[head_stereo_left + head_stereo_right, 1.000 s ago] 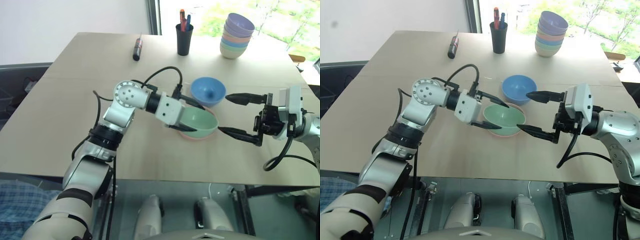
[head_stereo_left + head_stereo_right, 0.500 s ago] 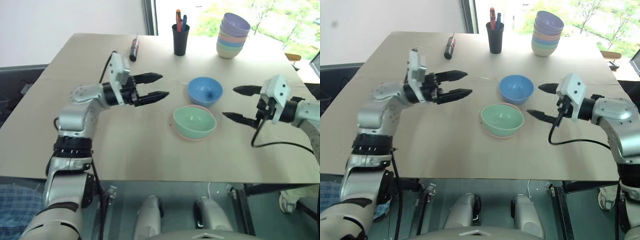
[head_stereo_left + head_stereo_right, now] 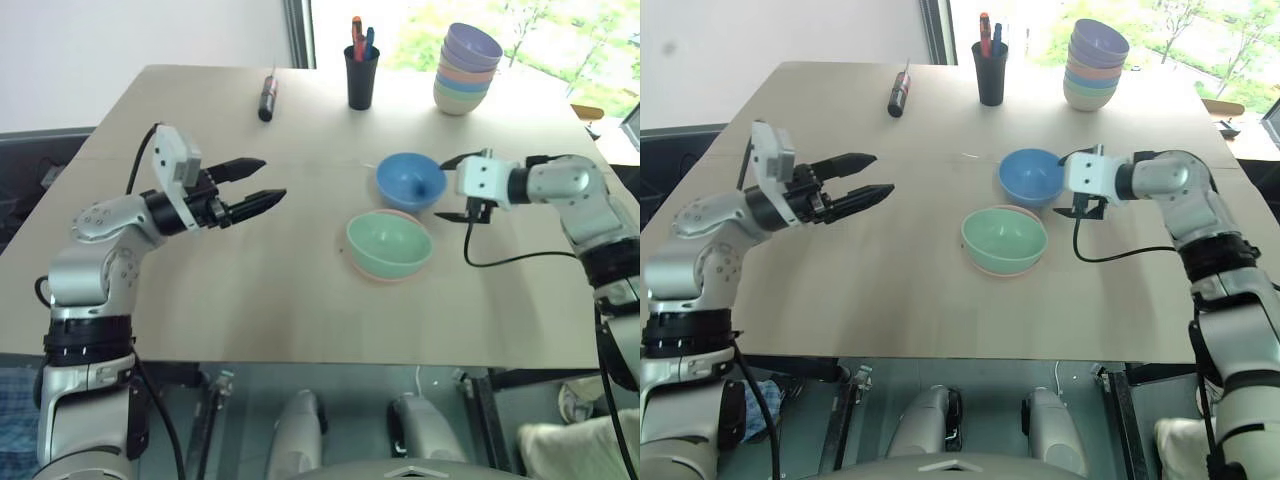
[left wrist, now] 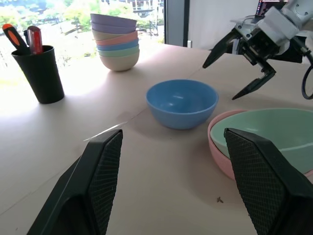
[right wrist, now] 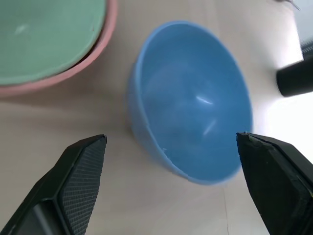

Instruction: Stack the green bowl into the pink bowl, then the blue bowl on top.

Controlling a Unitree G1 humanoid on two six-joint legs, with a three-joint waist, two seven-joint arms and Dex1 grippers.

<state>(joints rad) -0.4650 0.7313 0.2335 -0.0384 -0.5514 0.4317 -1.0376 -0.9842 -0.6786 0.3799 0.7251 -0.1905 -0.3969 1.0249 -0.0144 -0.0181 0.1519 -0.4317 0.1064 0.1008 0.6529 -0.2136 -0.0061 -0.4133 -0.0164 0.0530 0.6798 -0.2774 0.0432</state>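
The green bowl (image 3: pixel 389 243) sits nested in the pink bowl (image 3: pixel 372 268) near the middle of the table (image 3: pixel 250 290). The blue bowl (image 3: pixel 411 181) stands just beyond them, apart. The right gripper (image 3: pixel 452 187) hovers just right of the blue bowl, fingers spread wide and empty. The left gripper (image 3: pixel 263 181) hangs well to the left, fingers parted, holding nothing.

green bowl (image 3: pixel 390 241) nested in pink bowl (image 3: pixel 372 269), blue bowl (image 3: pixel 411 181) just behind
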